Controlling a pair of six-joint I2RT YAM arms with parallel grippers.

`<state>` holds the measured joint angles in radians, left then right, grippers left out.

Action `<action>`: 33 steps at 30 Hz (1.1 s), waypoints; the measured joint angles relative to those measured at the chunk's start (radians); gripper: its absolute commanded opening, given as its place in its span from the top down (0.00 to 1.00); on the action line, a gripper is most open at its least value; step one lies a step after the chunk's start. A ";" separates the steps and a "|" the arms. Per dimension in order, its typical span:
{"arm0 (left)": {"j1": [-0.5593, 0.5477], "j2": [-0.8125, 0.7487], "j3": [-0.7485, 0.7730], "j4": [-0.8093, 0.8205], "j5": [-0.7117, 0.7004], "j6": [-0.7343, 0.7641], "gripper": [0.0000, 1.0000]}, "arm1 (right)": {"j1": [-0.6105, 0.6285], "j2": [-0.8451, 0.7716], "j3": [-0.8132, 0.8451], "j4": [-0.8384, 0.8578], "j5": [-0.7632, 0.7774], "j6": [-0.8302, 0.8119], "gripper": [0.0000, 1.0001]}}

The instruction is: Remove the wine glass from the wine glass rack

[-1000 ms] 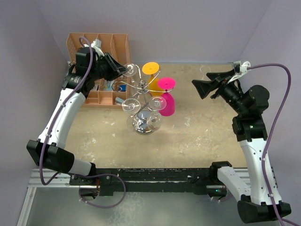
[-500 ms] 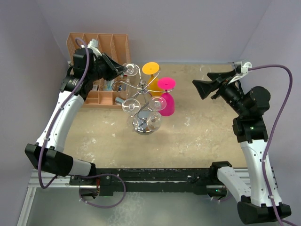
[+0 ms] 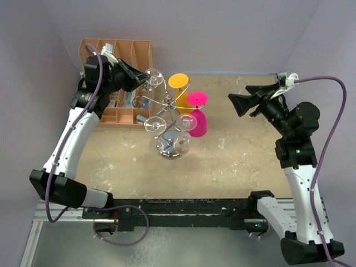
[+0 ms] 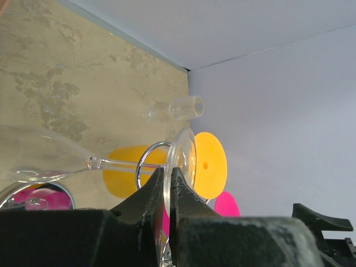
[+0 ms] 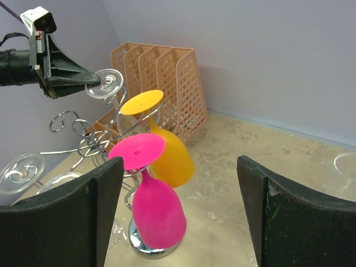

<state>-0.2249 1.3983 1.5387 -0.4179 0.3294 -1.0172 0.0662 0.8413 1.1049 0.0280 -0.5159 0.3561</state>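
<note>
Pinching the foot of a clear stemmed wine glass (image 3: 154, 79) at the upper-left curl of the shiny silver wire wine glass rack (image 3: 169, 119).

Left of rack: orange slotted file organizer (image 3: 119, 55). Well right of rack: black right gripper (image 3: 233, 105), fingers spread, holding nothing. On rack's far side: opaque yellow glass (image 3: 179, 81) and opaque pink glass (image 3: 196, 114), hanging bowl-down. Black left gripper (image 4: 167, 178) closed edge-on over the clear round foot disc; stem seemingly inside a wire loop. Judged light, rigid, slick, brittle at the thin stem. Best held at foot rim or just below; slide out along the curl, no twisting, or risk snapping against wire.
</note>
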 measured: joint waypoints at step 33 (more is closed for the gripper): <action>0.009 -0.011 -0.032 0.029 0.196 0.002 1.00 | 0.000 0.003 0.000 0.016 0.001 0.030 0.15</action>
<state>-0.2161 1.3876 1.5066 -0.3889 0.5259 -1.0157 0.0662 0.8440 1.1049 0.0437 -0.5152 0.3862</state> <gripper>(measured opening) 0.019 0.845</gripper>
